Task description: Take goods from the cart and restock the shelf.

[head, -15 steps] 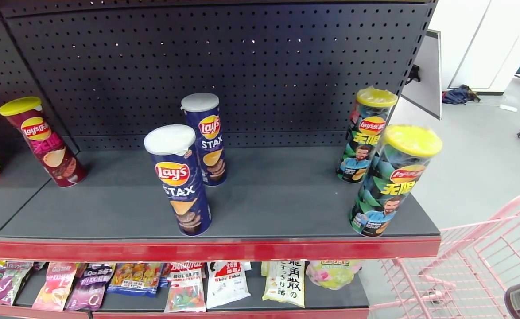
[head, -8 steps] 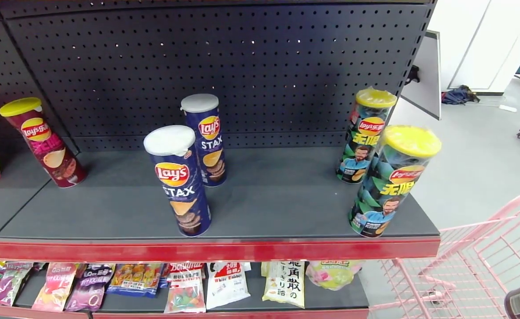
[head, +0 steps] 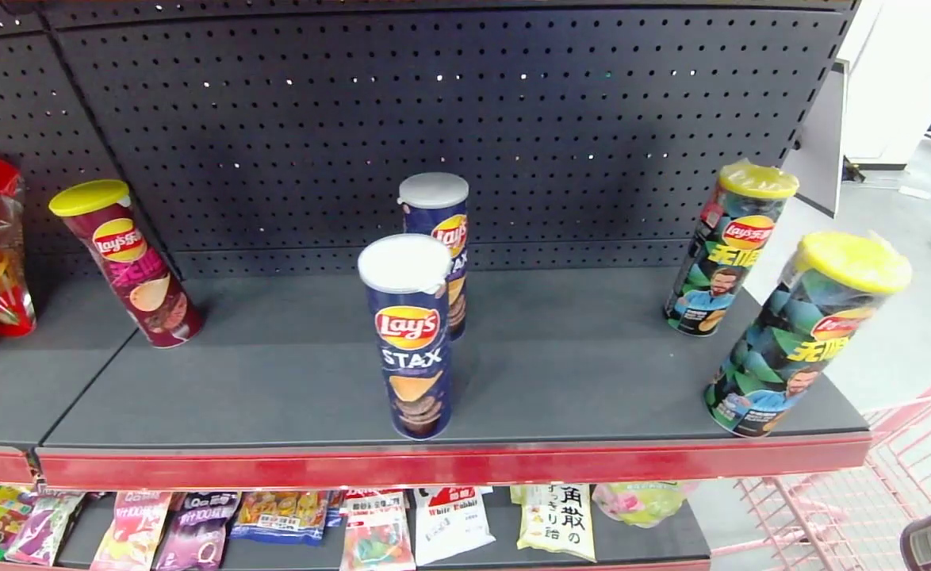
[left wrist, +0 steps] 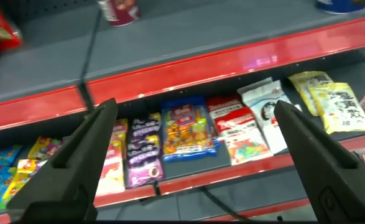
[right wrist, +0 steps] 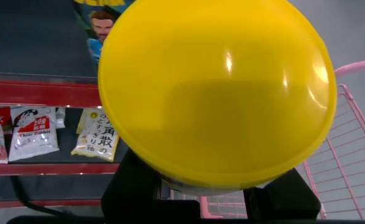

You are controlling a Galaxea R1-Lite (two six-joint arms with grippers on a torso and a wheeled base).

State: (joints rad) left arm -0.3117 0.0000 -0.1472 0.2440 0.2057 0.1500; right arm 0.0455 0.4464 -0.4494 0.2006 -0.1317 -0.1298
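Five cardboard crisp tubes [head: 414, 341] on grey metal shelf [head: 561, 373]; yellow-lidded sixth tube [right wrist: 216, 93] clamped in right gripper [right wrist: 207, 202], unshelved; left gripper [left wrist: 194, 106] agape, empty.

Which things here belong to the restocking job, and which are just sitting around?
Job: yellow-lidded can in the right gripper; pink cart; shelf.
Sitting around: front blue can, rear blue can, front green can, rear green can, maroon can, snack bags below.
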